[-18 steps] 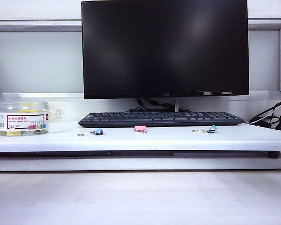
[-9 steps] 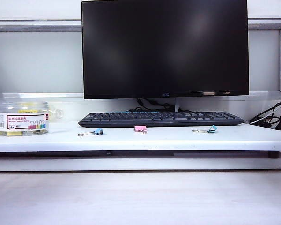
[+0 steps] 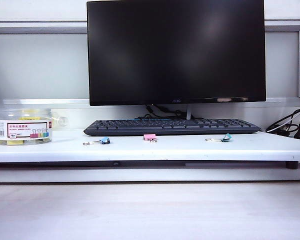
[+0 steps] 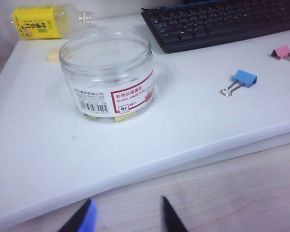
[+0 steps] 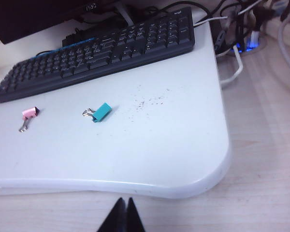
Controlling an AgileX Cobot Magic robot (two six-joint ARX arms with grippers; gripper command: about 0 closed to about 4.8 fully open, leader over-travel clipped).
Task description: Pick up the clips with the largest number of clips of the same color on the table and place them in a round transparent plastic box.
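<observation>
From the exterior view neither pincer shows. The round transparent plastic box (image 3: 23,126) stands at the far left of the white tabletop (image 3: 165,149), with yellow visible through its wall low down. A blue clip (image 3: 105,140), a pink clip (image 3: 150,136) and a teal clip (image 3: 226,137) lie in a row before the keyboard (image 3: 172,126); no yellow clip lies loose that I can see.

In the left wrist view the left pincer (image 4: 125,217) hangs off the tabletop's near edge, its two tips standing apart with nothing between them. The box lies well ahead of it, lidless, and the clips (image 4: 123,116) show as yellow at its bottom. A yellow-labelled bottle (image 4: 48,21) lies beyond the box.

In the right wrist view the right pincer (image 5: 122,215) has its tips pressed together, empty, short of the tabletop's rounded corner. The teal and pink clips lie well ahead of it.

Such clips would be light, stiff and small, with slick painted bodies and springy wire handles. I judge the body's flat sides the best hold. The box looks thin-walled and light, likely to slide if nudged.
</observation>
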